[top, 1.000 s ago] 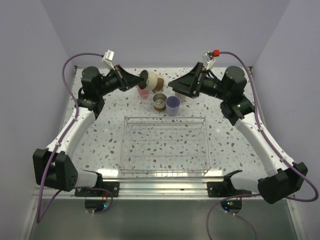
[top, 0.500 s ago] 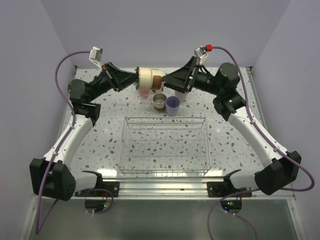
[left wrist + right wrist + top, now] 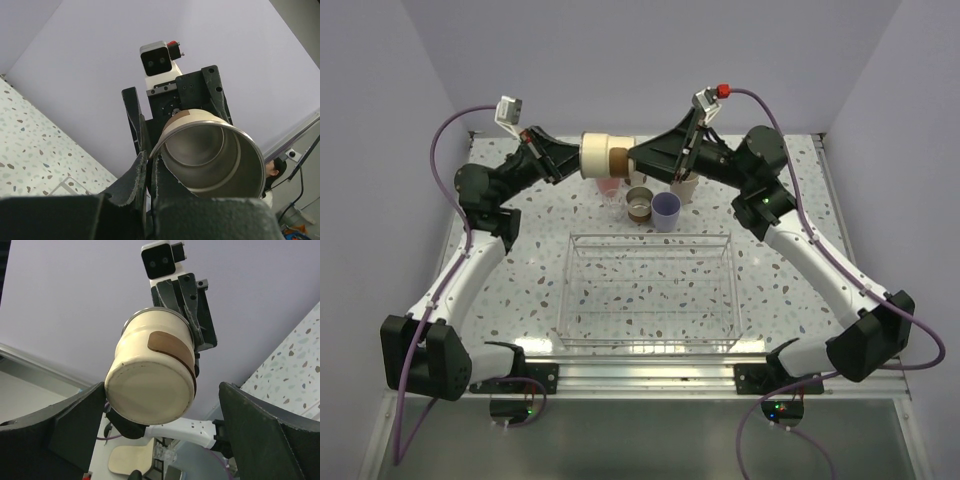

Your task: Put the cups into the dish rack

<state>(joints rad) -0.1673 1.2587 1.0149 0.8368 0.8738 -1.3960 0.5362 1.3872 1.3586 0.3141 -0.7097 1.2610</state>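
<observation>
Steel inside and cream outside, the tumbler (image 3: pixel 150 385) hangs on its side in the air between the two arms. It is over the far end of the worktop (image 3: pixel 520 260), above the cluster of cups waiting there. Its open mouth faces the left arm and its flat base faces the right. The left gripper (image 3: pixel 150 170) is clamped on the tumbler's wall at the rim, with one finger seemingly inside the mouth and one outside. The right gripper (image 3: pixel 636 160) is spread wide, a finger on either side of the base, and neither looks to be touching.

I judge the tumbler to be light, rigid and hard to damage. Its smooth coated wall may slip in a thin pinch, though. A firmer hold would be square across the body near the base, or on the wall at the rim as the left gripper has it.

A tan-brown patch (image 3: pixel 167 342) sits on the side wall, but no brand or writing can be read on it.

Below stand a pink cup (image 3: pixel 610 186), another steel tumbler with a tan base (image 3: pixel 640 204), a lavender cup (image 3: pixel 666 212) and a beige cup (image 3: pixel 686 192) partly hidden by the right arm. The dish rack (image 3: pixel 650 345) lies nearer the arm bases, with no cup in it yet.
</observation>
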